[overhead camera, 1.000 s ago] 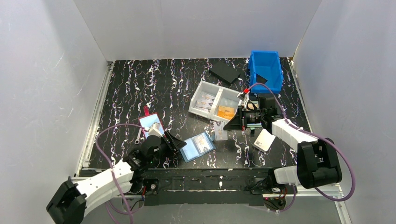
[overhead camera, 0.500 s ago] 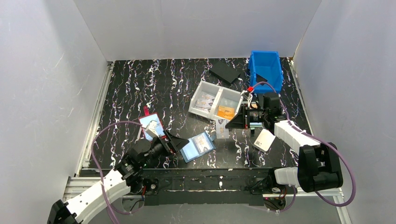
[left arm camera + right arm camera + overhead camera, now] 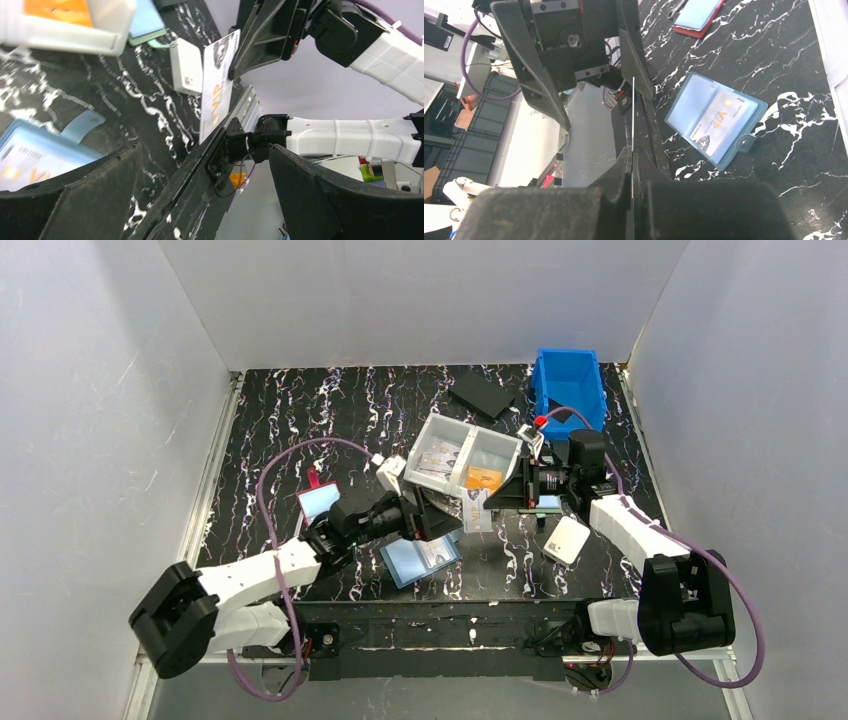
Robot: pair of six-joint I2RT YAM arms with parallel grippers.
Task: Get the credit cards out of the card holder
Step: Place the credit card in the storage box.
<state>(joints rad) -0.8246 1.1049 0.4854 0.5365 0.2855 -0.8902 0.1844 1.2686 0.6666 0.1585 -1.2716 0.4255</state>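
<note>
The light-blue card holder [image 3: 421, 558] lies open on the dark table, one credit card [image 3: 718, 121] still in its clear pocket. My right gripper [image 3: 500, 502] is shut on another credit card [image 3: 477, 511] and holds it upright above the table, right of the holder. In the right wrist view this card [image 3: 632, 115] shows edge-on between the shut fingers [image 3: 621, 172]. My left gripper [image 3: 437, 519] stands wide open above the holder, facing the held card [image 3: 217, 85] without touching it. In the left wrist view the holder [image 3: 30, 155] lies at the lower left.
A clear two-part tray [image 3: 462, 435] with cards stands behind the grippers. A blue bin [image 3: 570, 390] and a flat black piece [image 3: 480, 395] are at the back right. A red-edged holder [image 3: 320, 502] lies left, a white box [image 3: 567, 538] right.
My left gripper has opened wide and swung from the holder's left side up and right toward the held card. My right gripper has moved the card slightly up, still shut on it.
</note>
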